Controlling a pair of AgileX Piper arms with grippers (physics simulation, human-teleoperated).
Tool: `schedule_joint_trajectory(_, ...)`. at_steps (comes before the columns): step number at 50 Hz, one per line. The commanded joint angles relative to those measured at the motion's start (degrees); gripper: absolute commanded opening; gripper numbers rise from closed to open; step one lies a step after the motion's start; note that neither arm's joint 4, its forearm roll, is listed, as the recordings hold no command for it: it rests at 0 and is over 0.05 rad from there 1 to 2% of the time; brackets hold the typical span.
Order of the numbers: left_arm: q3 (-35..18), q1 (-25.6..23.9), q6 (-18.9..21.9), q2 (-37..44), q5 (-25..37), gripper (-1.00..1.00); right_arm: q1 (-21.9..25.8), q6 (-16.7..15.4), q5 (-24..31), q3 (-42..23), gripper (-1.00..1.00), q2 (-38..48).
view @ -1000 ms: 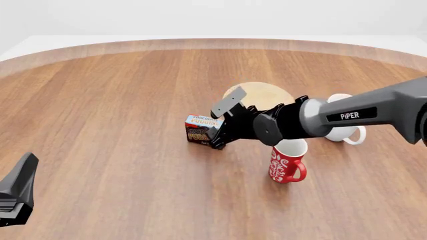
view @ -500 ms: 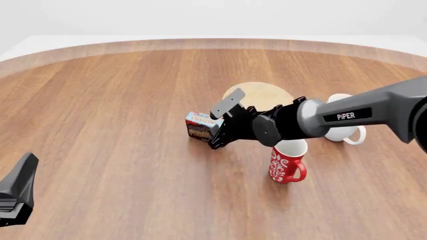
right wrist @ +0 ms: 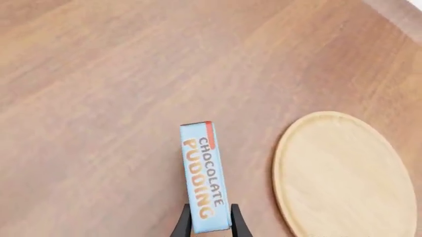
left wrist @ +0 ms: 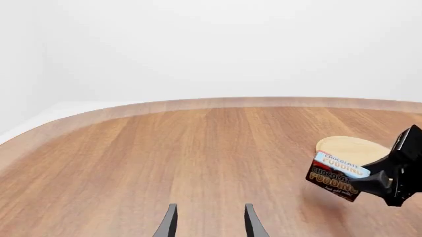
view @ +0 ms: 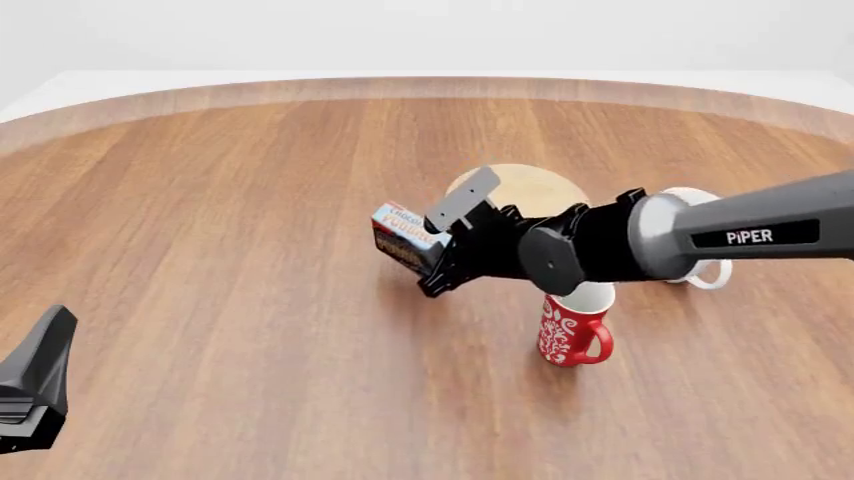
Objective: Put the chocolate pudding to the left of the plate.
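At the near left edge of the front view, the left pincer (view: 34, 385) hangs low over the wooden counter (view: 240, 200), well apart from everything else; seen from its own wrist, its two thin fingers (left wrist: 169, 223) stand parted with only bare wood between them, holding nothing. Farther in and to the right stands the red patterned mug (view: 574, 325), its handle turned toward the right, directly below the grey right arm (view: 747, 235) marked "PIPER" that reaches in from the right. At the end of that arm, the right pincer (view: 430, 262) is closed on the chocolate pudding (view: 404, 238), its fingers (right wrist: 181, 224) pressed against the two broad sides of the box at one end. The box is tilted, with its light blue band facing up and right, and the left wrist view shows it raised clear of the counter with a faint shadow beneath. It sits just to the left of the plate (view: 534, 190), the tan wooden disc lying flat beyond the pincer, not touching it. Behind the arm, to the right of the plate, a white mug (view: 701, 270) is partly hidden.
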Motion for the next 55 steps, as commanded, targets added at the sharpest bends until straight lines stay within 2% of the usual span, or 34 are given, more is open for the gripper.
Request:
schedule_joint_trajectory(1,0.0,0.0,0.0,0.0,0.0,1.00,0.0,0.6,1.8,0.8,-1.00,-4.1)
schedule_joint_trajectory(13,0.0,0.0,0.0,0.0,0.0,1.00,0.5,-0.4,5.3,-2.2,-1.00,-5.7)
schedule_joint_trajectory(24,0.0,0.0,0.0,0.0,0.0,1.00,-0.3,-2.1,9.9,-10.3,-1.00,-3.3)
schedule_joint_trajectory(39,0.0,0.0,0.0,0.0,0.0,1.00,-1.8,-3.6,14.0,-22.6,-1.00,3.6)
schedule_joint_trajectory(55,0.0,0.0,0.0,0.0,0.0,1.00,-3.5,-4.0,17.0,-36.2,-1.00,15.5)
